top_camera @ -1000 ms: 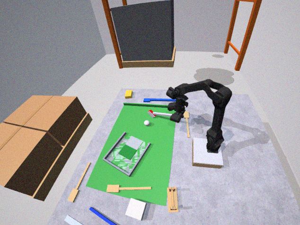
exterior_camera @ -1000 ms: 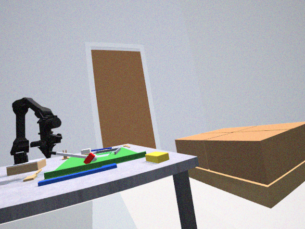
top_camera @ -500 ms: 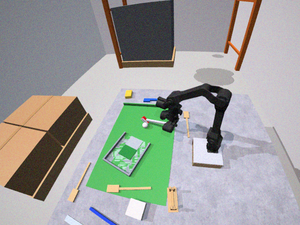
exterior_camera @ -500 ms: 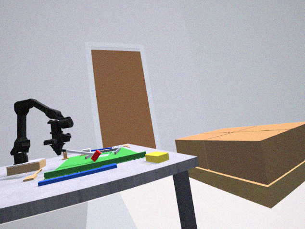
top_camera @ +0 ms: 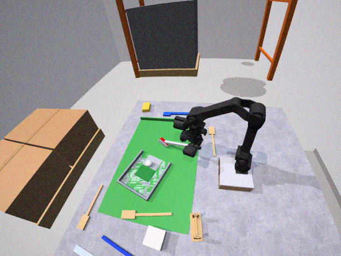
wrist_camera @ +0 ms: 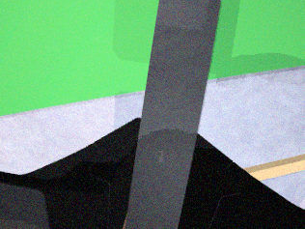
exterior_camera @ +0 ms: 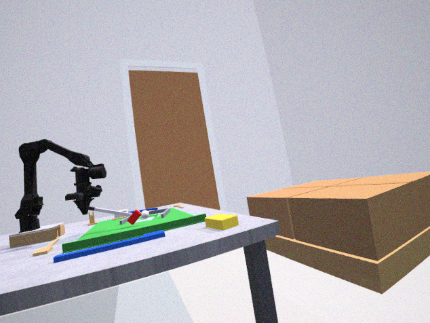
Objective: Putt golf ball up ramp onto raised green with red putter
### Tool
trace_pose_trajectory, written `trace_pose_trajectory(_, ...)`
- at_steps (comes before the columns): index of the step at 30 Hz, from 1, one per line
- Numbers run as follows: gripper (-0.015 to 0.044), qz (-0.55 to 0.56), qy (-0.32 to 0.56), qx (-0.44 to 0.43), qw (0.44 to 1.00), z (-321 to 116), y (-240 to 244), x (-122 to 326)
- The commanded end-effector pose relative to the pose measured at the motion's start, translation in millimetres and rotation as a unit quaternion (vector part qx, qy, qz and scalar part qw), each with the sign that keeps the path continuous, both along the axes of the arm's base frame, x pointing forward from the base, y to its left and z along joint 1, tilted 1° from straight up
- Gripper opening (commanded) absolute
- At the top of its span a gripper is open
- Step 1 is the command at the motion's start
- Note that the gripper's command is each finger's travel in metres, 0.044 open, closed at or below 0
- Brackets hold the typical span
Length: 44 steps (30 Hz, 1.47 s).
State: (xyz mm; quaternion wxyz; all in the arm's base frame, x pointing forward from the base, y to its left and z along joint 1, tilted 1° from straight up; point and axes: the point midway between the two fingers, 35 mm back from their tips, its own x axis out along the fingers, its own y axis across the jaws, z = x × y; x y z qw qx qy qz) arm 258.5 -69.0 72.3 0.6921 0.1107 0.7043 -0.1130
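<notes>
The jaws are clenched on the dark grip end of the red putter (top_camera: 172,142); in the wrist view the grey shaft (wrist_camera: 172,122) runs straight out between them. The gripper (top_camera: 191,148) hangs at the right edge of the green mat (top_camera: 165,190), and the putter reaches across the mat with its red head (top_camera: 163,141) raised off the surface.

The golf ball (top_camera: 148,162) lies inside the grey-walled frame (top_camera: 127,172), on the light grey slope, apart from the dark green square (top_camera: 144,173) at the centre that appears to be the raised green. The ball does not appear to be at rest on that square.

Risks from this state:

1. Roll-back. If the ball is still moving on the slope, it may run down and leave the frame by the open end. Cause: too little pace in the stroke.
2. Overshoot. A harder stroke may carry the ball across the square into the far wall and off it again.
3. Head strike. The red head is near the frame's upper corner. A low sweep may hit the wall, shifting the frame or twisting the shaft in the grasp.
4. Shaft slip. The grasp is at the shaft end, so any side load on the head has long leverage.
5. Clutter. A wooden paddle (top_camera: 212,139) lies on the worktop (top_camera: 275,220) just beside the gripper; a wide backswing may knock it.
</notes>
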Motion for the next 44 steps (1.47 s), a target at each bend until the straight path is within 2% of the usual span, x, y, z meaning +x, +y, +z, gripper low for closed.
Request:
trace_pose_trajectory(1, 0.0000, -0.002, -0.020, -0.006, 1.000, 32.1, -0.9, 6.1)
trace_pose_trajectory(5, 0.0000, -0.002, -0.020, -0.006, 1.000, 46.3, -0.5, 4.6)
trace_pose_trajectory(44, 0.0000, 0.000, -0.011, -0.003, 1.000, 37.1, 0.1, 2.5)
